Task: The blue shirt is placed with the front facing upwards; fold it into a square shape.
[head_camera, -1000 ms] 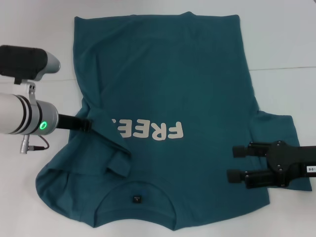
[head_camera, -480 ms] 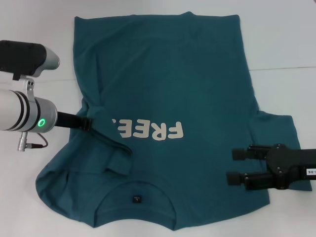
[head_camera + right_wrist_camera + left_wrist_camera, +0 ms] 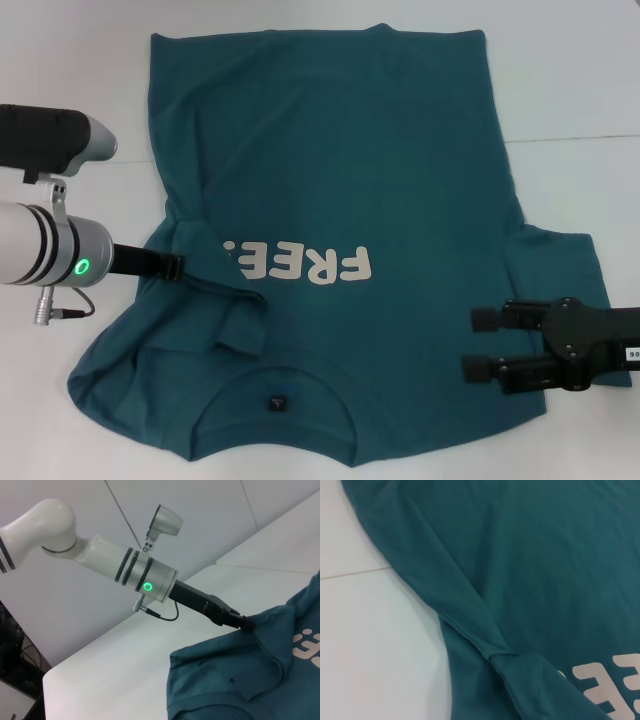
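Note:
The blue shirt lies spread on the white table, collar nearest me, with the white lettering facing up. My left gripper is shut on a raised fold at the shirt's left side by the sleeve. The right wrist view shows that left gripper pinching the cloth into a peak. In the left wrist view, a creased ridge runs across the shirt beside the lettering. My right gripper is open, well above the shirt's right side near the right sleeve.
A thin seam crosses the tabletop on the right. Bare white table surrounds the shirt on both sides. In the right wrist view the table's edge drops off to a dark area with cables.
My left gripper has moved only slightly, and the pinched fold and the left shoulder have barely shifted. My right gripper has drifted a little nearer to me, still open.

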`<action>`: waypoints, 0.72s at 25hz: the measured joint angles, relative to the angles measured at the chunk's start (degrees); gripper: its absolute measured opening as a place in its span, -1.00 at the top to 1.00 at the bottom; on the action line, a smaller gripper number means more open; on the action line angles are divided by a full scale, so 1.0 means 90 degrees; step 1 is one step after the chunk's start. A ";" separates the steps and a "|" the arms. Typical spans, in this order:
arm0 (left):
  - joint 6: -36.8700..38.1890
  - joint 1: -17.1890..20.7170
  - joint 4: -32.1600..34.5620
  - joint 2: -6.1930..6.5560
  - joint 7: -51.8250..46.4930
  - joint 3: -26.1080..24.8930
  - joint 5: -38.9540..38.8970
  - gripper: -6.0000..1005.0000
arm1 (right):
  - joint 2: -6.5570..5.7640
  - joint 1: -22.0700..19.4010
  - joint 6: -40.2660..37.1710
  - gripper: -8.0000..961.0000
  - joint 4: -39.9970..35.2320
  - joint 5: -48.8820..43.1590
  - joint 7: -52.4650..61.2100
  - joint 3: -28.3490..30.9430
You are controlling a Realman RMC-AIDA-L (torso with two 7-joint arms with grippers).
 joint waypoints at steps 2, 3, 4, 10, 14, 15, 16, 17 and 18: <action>-0.0010 0.0002 -0.0005 0.0000 0.0000 -0.0022 -0.0002 0.93 | -0.0001 0.0001 -0.0009 -0.83 -0.0005 0.0001 0.0037 0.0000; -0.0012 0.0002 -0.0005 -0.0001 0.0000 -0.0023 -0.0002 0.89 | -0.0002 0.0002 -0.0012 -0.83 -0.0009 0.0000 0.0052 0.0000; -0.0024 0.0003 -0.0007 -0.0004 0.0000 -0.0020 -0.0006 0.84 | -0.0002 0.0002 -0.0014 -0.83 -0.0010 -0.0002 0.0057 0.0000; -0.0152 -0.0002 -0.0068 -0.0010 0.0007 0.0039 -0.0135 0.59 | -0.0002 0.0004 -0.0180 -0.80 0.0005 -0.0004 0.0060 -0.0022; -0.0259 -0.0026 -0.0119 -0.0010 0.0016 0.0043 -0.0191 0.36 | 0.0012 -0.0001 -0.0212 -0.76 0.0004 0.0021 0.0024 0.0077; -0.0275 -0.0025 -0.0119 -0.0010 0.0017 0.0044 -0.0213 0.29 | 0.0013 -0.0004 -0.0212 -0.75 0.0003 0.0023 0.0022 0.0109; -0.0289 -0.0019 -0.0118 -0.0010 0.0017 0.0043 -0.0236 0.23 | 0.0014 -0.0010 -0.0213 -0.73 0.0000 0.0024 0.0024 0.0139; -0.0303 -0.0008 -0.0112 -0.0009 0.0018 0.0040 -0.0258 0.23 | 0.0014 -0.0018 -0.0217 -0.72 -0.0001 0.0025 0.0026 0.0161; -0.0327 0.0003 -0.0111 -0.0010 0.0021 0.0039 -0.0284 0.23 | 0.0015 -0.0028 -0.0220 -0.71 -0.0002 0.0026 0.0027 0.0177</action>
